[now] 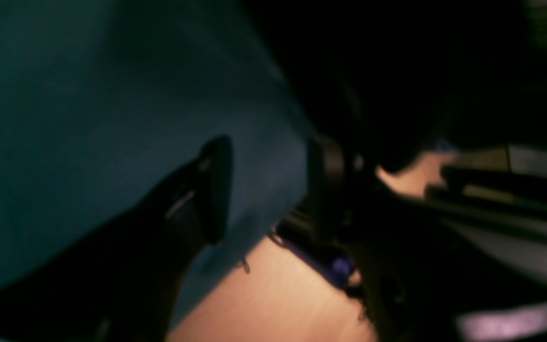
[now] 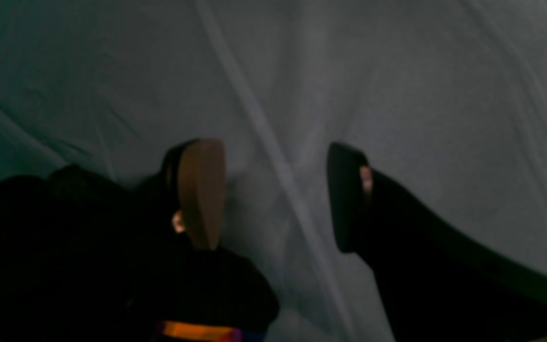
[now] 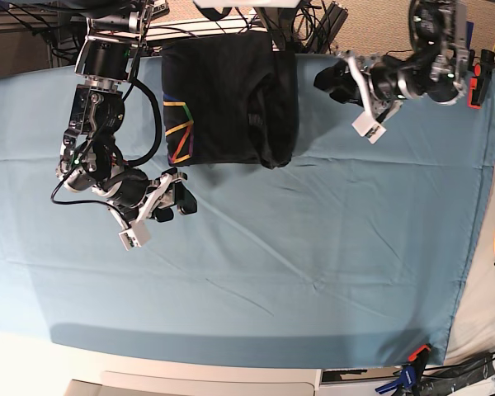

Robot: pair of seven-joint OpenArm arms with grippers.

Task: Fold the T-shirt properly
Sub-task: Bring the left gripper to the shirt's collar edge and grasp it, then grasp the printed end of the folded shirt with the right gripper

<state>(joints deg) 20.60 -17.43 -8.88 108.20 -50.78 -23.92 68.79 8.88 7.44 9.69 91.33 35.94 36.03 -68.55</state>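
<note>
Charcoal-black, the T-shirt (image 3: 227, 103) lies folded into a compact block at the far edge of the teal sheet (image 3: 313, 272), rainbow trim showing on its left side. Both grippers stand clear of it with jaws parted and nothing between them: right gripper (image 3: 181, 198) near its lower left corner, left gripper (image 3: 328, 81) beside its right edge, apparently pulled back to leave the fold undisturbed
</note>
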